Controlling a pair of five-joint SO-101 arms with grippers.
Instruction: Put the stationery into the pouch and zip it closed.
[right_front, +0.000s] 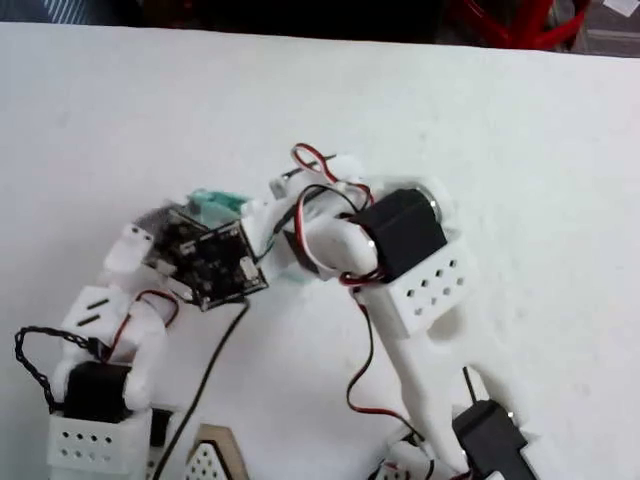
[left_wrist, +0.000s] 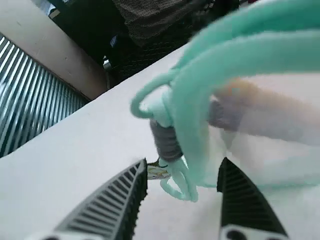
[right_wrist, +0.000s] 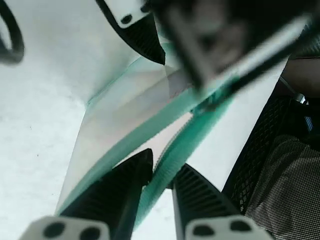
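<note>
Left tool (left_wrist: 183, 165) stands released astride the zip-pull cord (left_wrist: 176, 176) while the right tool (right_wrist: 165, 162) pinches the mint-edged pouch (right_front: 215, 203), mid-bench (right_front: 500, 120) between both arms; blurred stationery (left_wrist: 240, 94) seems already inside, so zipping apparently remains, its progress untellable.

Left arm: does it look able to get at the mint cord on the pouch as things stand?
Likely yes: the left gripper has its fingers open either side of the mint cord, nothing in between.
</note>
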